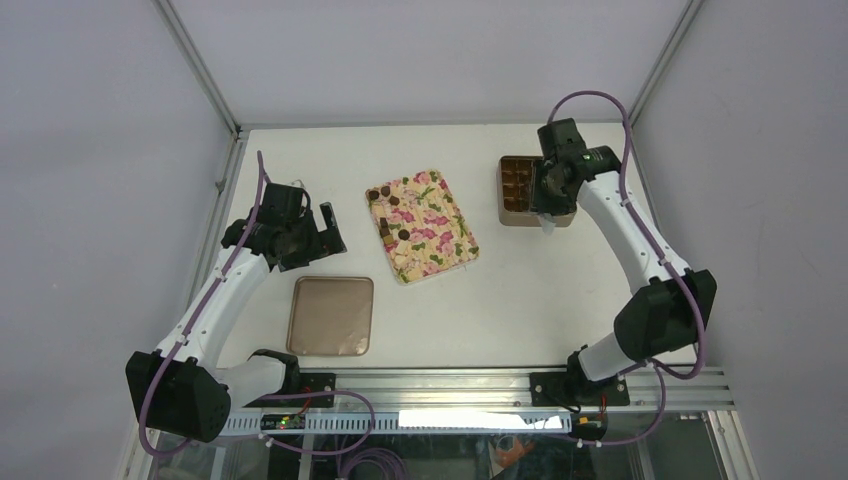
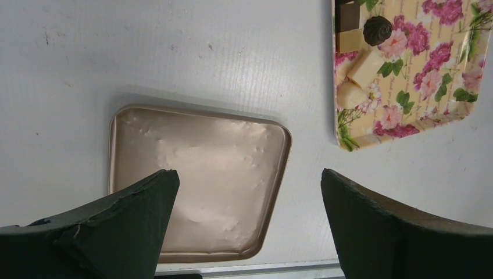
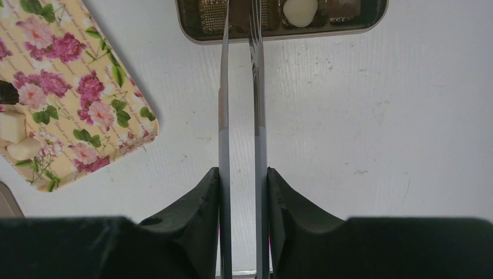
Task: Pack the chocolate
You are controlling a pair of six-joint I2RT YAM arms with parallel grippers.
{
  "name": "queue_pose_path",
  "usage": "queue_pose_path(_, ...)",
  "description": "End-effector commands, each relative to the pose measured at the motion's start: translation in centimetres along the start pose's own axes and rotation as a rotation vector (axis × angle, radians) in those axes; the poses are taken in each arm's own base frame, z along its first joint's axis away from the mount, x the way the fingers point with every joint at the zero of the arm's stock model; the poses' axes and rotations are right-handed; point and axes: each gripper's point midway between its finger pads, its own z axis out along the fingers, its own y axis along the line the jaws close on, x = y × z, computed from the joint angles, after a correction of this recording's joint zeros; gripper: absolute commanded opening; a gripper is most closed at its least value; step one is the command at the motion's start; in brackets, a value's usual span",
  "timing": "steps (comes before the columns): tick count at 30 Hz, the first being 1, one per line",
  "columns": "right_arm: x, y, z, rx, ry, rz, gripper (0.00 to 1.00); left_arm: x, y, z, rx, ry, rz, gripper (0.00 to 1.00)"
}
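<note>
Several chocolate pieces (image 1: 403,234) lie along the left side of a floral tray (image 1: 445,240). The left wrist view shows a dark round one (image 2: 378,29) there beside pale pieces (image 2: 365,67). At the back right, the brown grid box (image 1: 514,190) holds several pieces, one of them white (image 3: 300,10). My right gripper (image 3: 243,171) is shut on metal tongs (image 3: 224,116). The tong tips reach into the box (image 3: 279,35), with something brown between them. My left gripper (image 2: 249,173) hangs open and empty over the tan lid (image 2: 192,151).
The flat lid (image 1: 331,315) lies near the front edge, left of centre. The tray (image 3: 87,104) sits mid-table between the two arms. Metal frame posts and grey walls close in the table on both sides.
</note>
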Motion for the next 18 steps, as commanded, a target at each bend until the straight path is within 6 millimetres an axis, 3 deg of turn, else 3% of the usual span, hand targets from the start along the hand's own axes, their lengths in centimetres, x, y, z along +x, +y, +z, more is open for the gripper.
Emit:
queue_pose_path(1,-1.1,-0.3,0.7,-0.04,-0.016,0.049,0.0,-1.9,-1.0,-1.2,0.057,-0.079,-0.024,0.99)
queue_pose_path(12,-0.3,-1.2,2.8,-0.025,0.048,0.067,0.0,-1.7,-0.9,-1.3,0.056,-0.079,-0.022,0.99)
queue_pose_path(18,0.2,-1.1,3.7,-0.028,0.073,0.067,0.12,-1.6,-0.8,-1.2,0.055,-0.076,-0.02,0.99)
